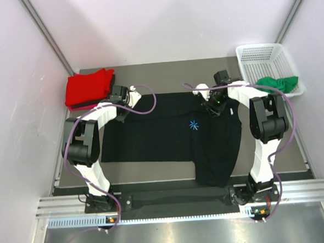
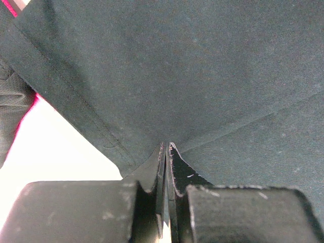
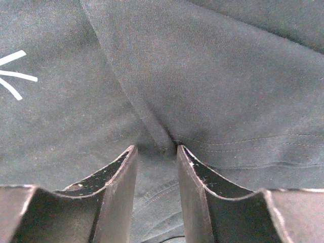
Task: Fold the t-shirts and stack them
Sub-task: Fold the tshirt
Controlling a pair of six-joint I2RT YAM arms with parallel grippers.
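Observation:
A black t-shirt (image 1: 168, 140) with a small blue star print lies spread across the table, partly folded at its right side. My left gripper (image 1: 120, 114) sits at its far left edge and is shut on the cloth; in the left wrist view the jaws (image 2: 166, 148) pinch a hem fold of the black shirt (image 2: 202, 76). My right gripper (image 1: 215, 108) is at the shirt's far edge by the collar; its jaws (image 3: 156, 149) are closing on a raised ridge of black cloth (image 3: 212, 76) between them. A folded red t-shirt (image 1: 88, 87) lies at the back left. A green t-shirt (image 1: 278, 83) hangs in the basket. Some pink cloth is in view.
A white mesh basket (image 1: 260, 55) stands at the back right corner. White walls close in the table on the left, back and right. A metal rail runs along the near edge by the arm bases.

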